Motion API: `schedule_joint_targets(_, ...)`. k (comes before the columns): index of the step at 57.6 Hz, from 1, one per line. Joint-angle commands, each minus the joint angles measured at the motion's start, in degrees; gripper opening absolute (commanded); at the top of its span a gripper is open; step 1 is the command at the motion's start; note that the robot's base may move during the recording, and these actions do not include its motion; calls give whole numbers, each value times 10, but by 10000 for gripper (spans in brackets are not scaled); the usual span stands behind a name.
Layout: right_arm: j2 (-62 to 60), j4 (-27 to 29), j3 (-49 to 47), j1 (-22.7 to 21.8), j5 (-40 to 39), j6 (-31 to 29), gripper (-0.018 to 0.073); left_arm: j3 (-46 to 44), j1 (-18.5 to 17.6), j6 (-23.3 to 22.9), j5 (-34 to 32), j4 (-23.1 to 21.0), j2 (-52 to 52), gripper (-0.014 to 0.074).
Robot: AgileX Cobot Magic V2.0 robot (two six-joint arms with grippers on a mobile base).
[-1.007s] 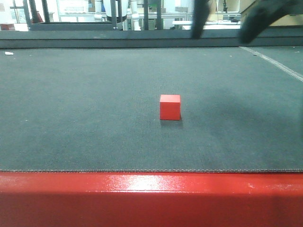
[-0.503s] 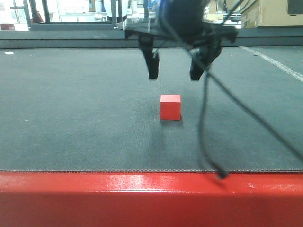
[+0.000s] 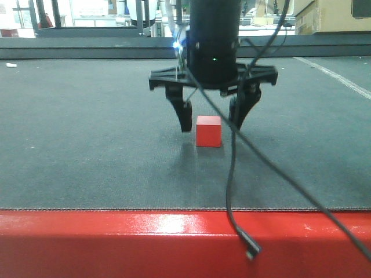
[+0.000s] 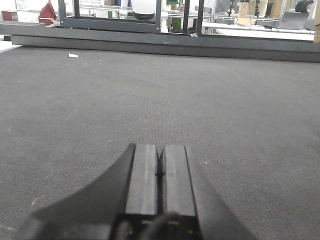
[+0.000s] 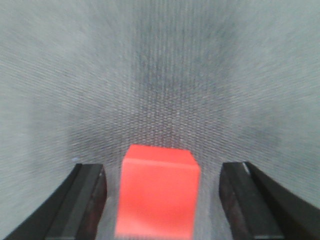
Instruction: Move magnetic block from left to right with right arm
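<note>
My black right hand (image 3: 211, 123) points straight down, spread wide, its fingers flanking the small matte red cube (image 3: 208, 133) with a gap on each side and nothing gripped. The cube sits on the desk's dark grey woven mat (image 3: 87, 145), near its middle. A black cable (image 3: 232, 191) droops before the glossy red front edge (image 3: 145, 243). My left hand (image 4: 160, 172) points level above the mat, pads pressed together, empty. A brown cardboard box (image 3: 330, 14) stands behind.

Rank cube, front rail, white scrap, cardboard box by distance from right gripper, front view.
1. red cube, between right gripper's fingers.
2. red front rail, near edge.
3. white scrap, far left, and cardboard box, far right: too close to call.
</note>
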Motion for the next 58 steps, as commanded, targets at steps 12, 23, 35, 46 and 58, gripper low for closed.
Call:
schedule_joint_targets(12, -29, -15, -21, -1, -13, -3, 277, 5, -1, -3, -48, -3, -7, -126)
schedule_joint_targets(23, -60, -14, -25, -11, -7, -50, 214, 5, -1, -3, -48, -3, -7, -126)
schedule_joint_targets(35, -142, -13, 3, -46, 8, -127, 214, 5, -1, -3, -48, -3, -7, -126)
schedule_joint_targets(46, -254, 5, 119, -105, -30, -204, 214, 5, -1, -3, -48, -3, -7, -126)
schedule_joint_targets(58, -404, 32, 294, -187, -86, -287, 214, 5, -1, -3, -48, -3, -7, -126)
